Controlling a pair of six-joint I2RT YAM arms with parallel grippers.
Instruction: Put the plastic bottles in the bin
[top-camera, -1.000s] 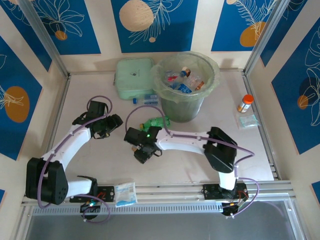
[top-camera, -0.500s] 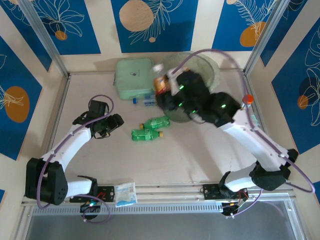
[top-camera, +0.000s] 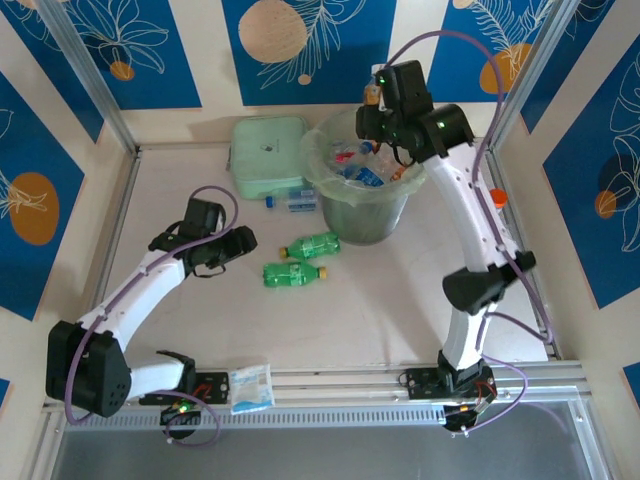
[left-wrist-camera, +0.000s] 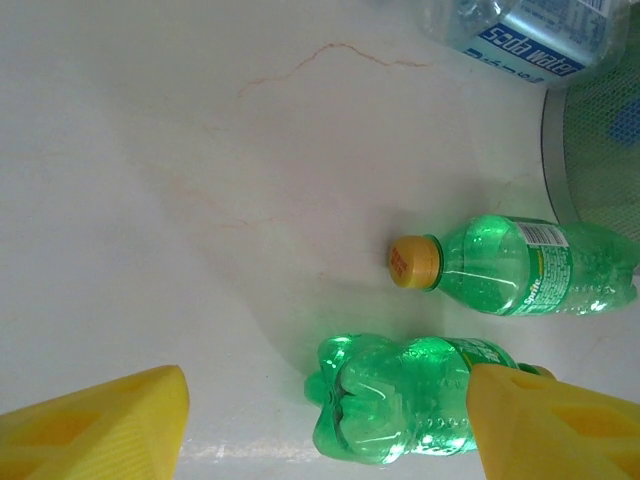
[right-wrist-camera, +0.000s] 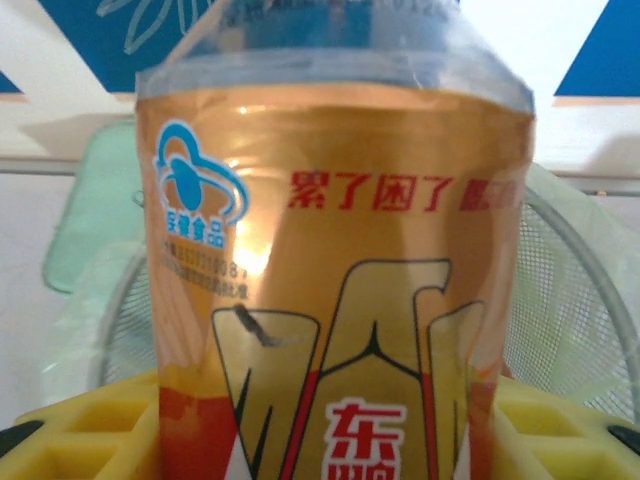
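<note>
Currently, entry one: my right claw (top-camera: 384, 102) is clenched on an orange-labelled bottle (right-wrist-camera: 330, 250), which it holds upright above the far side of the bin (top-camera: 365, 218). Several bottles already lie inside the bin's liner. I judge the step in hand to be the drop. The next move calls for bringing this bottle squarely over the bin's mouth and parting the jaws so it falls inside the rim rather than onto it. Entry two: my left claw (top-camera: 240, 243) is released, its jaws wide and gripping nothing, low over the desk (top-camera: 400, 300). Just ahead of it lie two green bottles on their sides, one yellow-capped (left-wrist-camera: 510, 270) and one nearer (left-wrist-camera: 400, 415), close beside each other. Entry three: a clear blue-labelled bottle (top-camera: 295, 200) lies on the desk next to the bin. The nearer green bottle looks like my likely next pick, and it calls for a grip across its body.
</note>
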